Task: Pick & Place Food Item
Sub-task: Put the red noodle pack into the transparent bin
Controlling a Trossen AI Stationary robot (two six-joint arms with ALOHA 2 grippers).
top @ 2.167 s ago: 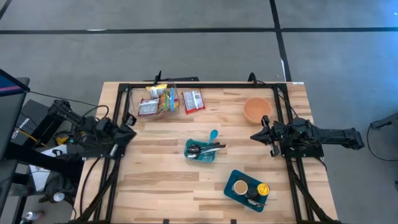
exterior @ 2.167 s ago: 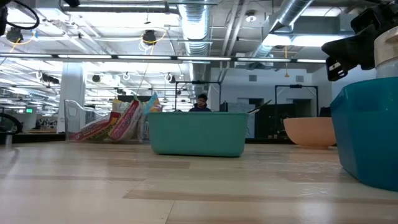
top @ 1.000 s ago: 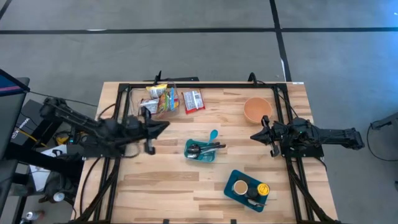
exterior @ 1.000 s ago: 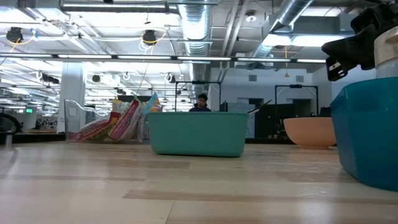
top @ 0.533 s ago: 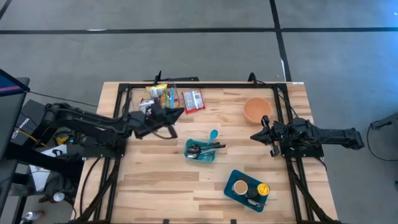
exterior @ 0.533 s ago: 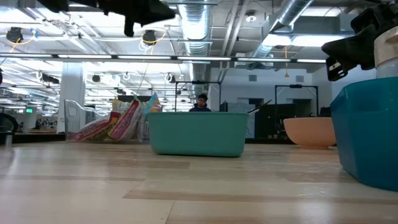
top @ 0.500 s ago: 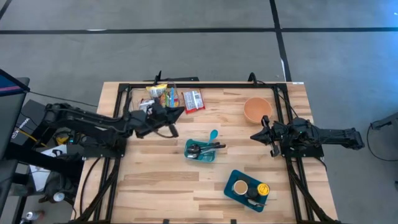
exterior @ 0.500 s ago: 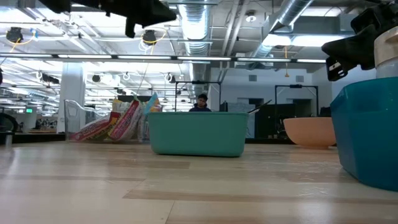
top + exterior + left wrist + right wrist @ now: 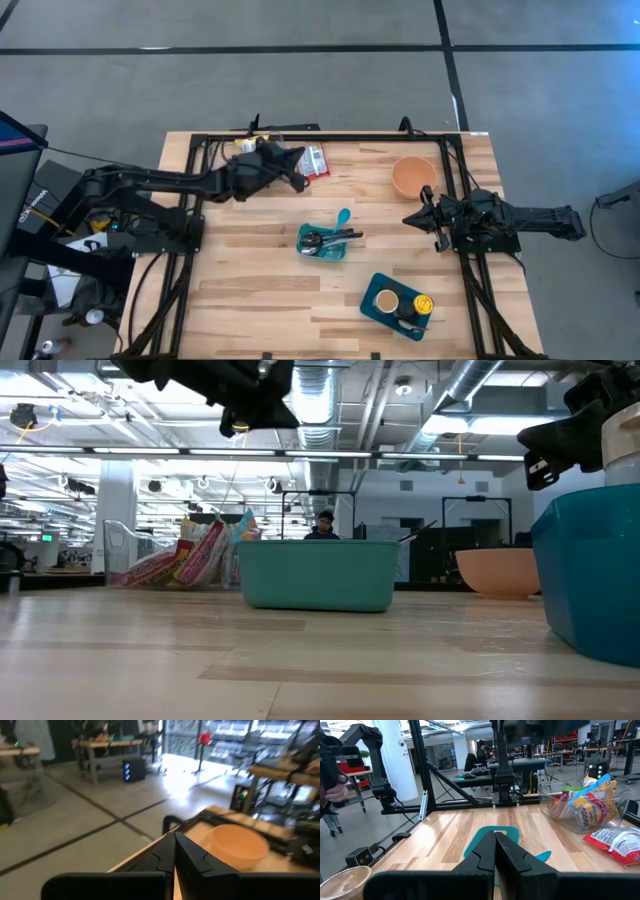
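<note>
Snack packets point(image 9: 243, 146) stand in a clear container at the table's far left, with a red-and-white packet point(image 9: 316, 161) lying flat beside it. My left gripper point(image 9: 298, 176) is shut and holds nothing. It hovers high over these packets, pointing level toward the orange bowl point(image 9: 237, 842), and shows near the top of the low view point(image 9: 270, 402). My right gripper point(image 9: 408, 219) is shut with nothing in it, resting by the table's right edge. In its wrist view the packets point(image 9: 585, 802) lean in the container.
A teal tray point(image 9: 325, 241) with utensils sits mid-table. An orange bowl point(image 9: 413, 176) stands far right. A blue dish point(image 9: 397, 300) with a cup and a yellow item lies near the front right. Black frame rails run along the table's left, far and right edges.
My left arm has swung out from the table's left edge toward the far edge and the right. It has stretched across until its shut gripper hangs over the snack packets, hiding most of the container in the high view. It has turned as it went.
</note>
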